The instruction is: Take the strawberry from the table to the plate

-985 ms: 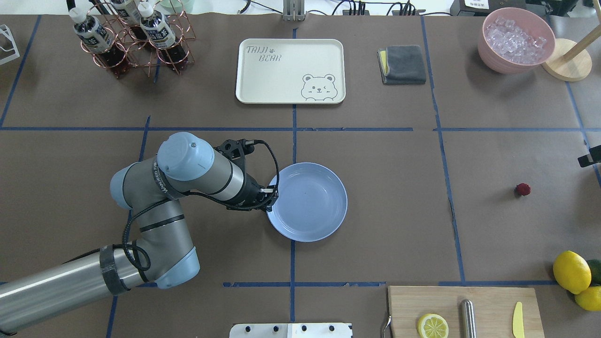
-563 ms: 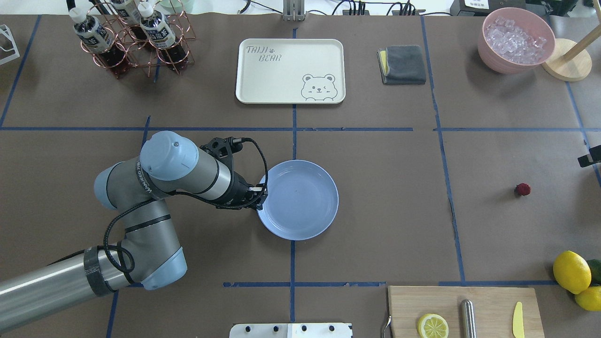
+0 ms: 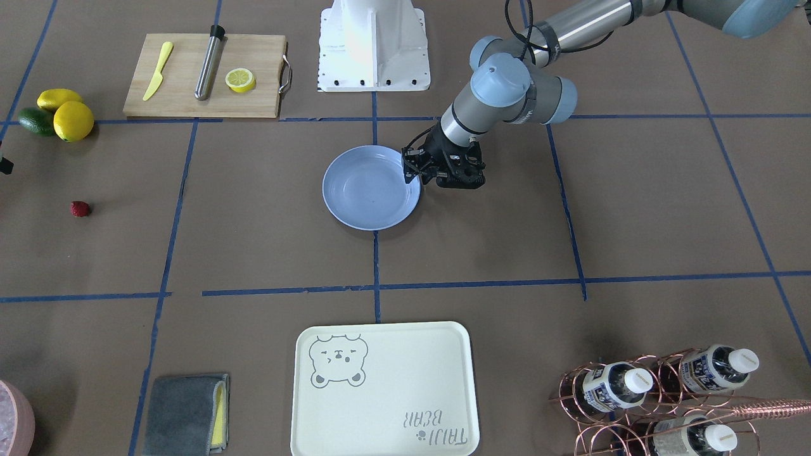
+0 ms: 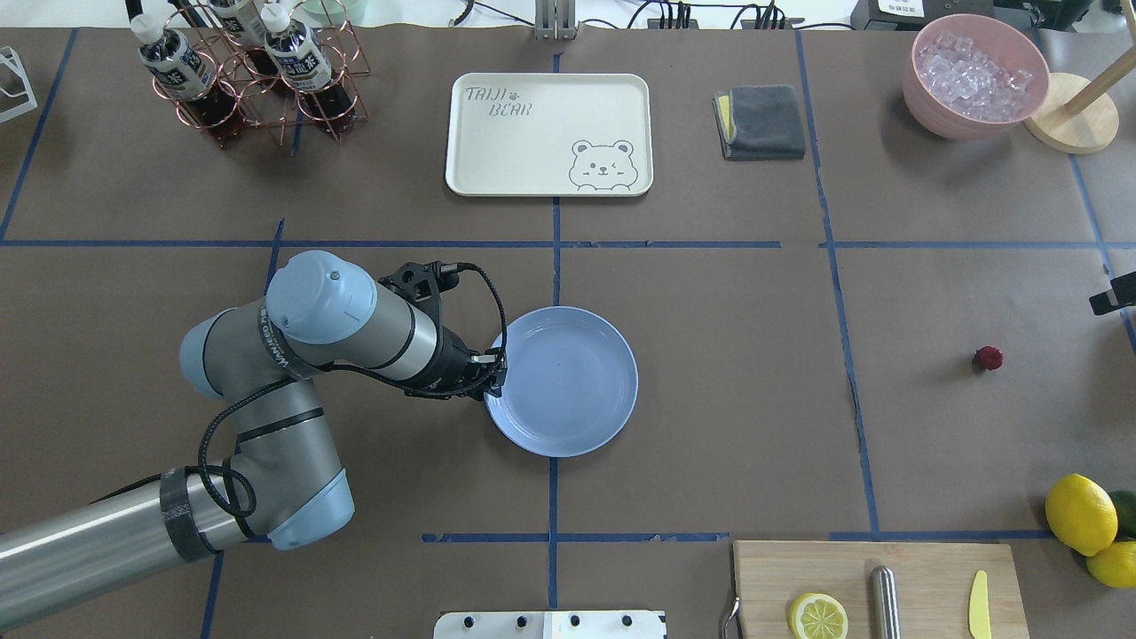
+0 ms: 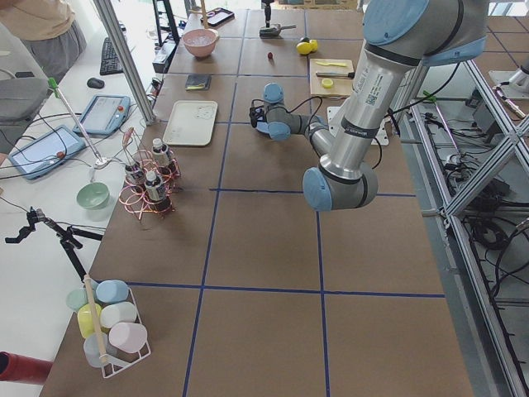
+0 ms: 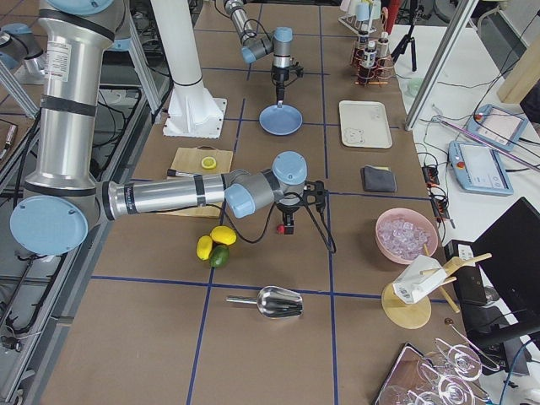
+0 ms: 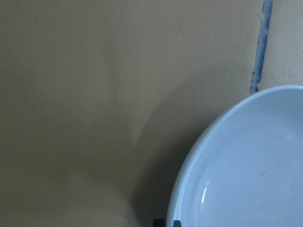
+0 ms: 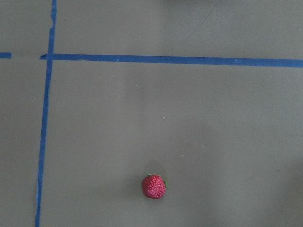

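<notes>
The strawberry [image 4: 988,358] is a small dark-red berry lying alone on the brown table [image 4: 728,373] at the far right; it also shows in the front view [image 3: 80,208] and low in the right wrist view [image 8: 154,186]. The light-blue plate [image 4: 568,382] sits near the table's middle with nothing on it. My left gripper [image 4: 495,374] is opening at the plate's left rim [image 3: 370,190]; the left wrist view shows that rim [image 7: 246,179] close up. My right gripper [image 6: 285,221] hovers above the strawberry, and I cannot tell whether it is open or shut.
A cream bear tray [image 4: 548,133] and a grey cloth [image 4: 761,122] lie at the back. A pink bowl of ice [image 4: 974,75] stands back right and a bottle rack [image 4: 257,75] back left. Lemons [image 4: 1081,513] and a cutting board [image 4: 879,590] are front right.
My left gripper pulled the plate a short way to the left by its rim, then stayed almost still. The strawberry has not moved.
</notes>
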Controlling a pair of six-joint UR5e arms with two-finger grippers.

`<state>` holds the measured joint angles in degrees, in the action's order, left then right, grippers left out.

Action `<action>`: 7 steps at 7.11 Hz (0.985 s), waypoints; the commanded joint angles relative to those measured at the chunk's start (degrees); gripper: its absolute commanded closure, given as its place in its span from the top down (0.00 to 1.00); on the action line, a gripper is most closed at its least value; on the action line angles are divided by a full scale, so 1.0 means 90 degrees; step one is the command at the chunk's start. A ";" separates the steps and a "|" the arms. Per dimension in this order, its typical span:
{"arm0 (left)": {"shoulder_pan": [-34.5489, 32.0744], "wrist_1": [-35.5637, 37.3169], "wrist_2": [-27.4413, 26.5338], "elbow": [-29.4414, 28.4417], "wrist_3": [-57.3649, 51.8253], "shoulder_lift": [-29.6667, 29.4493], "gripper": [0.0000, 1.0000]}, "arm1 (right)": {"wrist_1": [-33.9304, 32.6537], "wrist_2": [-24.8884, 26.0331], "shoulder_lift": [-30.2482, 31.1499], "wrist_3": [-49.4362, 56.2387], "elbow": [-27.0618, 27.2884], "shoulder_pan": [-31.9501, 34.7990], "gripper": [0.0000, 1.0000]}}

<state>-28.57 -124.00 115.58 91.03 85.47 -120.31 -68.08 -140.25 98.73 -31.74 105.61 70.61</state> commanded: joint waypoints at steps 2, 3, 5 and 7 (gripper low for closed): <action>-0.0457 0.0008 -0.0039 0.0500 0.0015 0.0048 1.00 | 0.1508 0.1375 0.0122 -0.2039 -0.0025 -0.1472 1.00; -0.0507 0.0018 -0.0039 0.0511 0.0015 0.0048 1.00 | 0.1490 0.2418 0.0133 -0.2088 -0.0035 -0.2048 1.00; -0.0507 0.0018 -0.0039 0.0559 0.0054 0.0047 1.00 | 0.1470 0.2711 0.0250 -0.2089 -0.0248 -0.2238 1.00; -0.0507 0.0018 -0.0039 0.0560 0.0054 0.0048 1.00 | 0.1529 0.2917 0.0173 -0.2098 -0.0727 -0.2551 1.00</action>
<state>-33.11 -123.85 115.23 96.02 85.94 -119.89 -54.53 -114.80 100.63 -50.54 101.15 49.26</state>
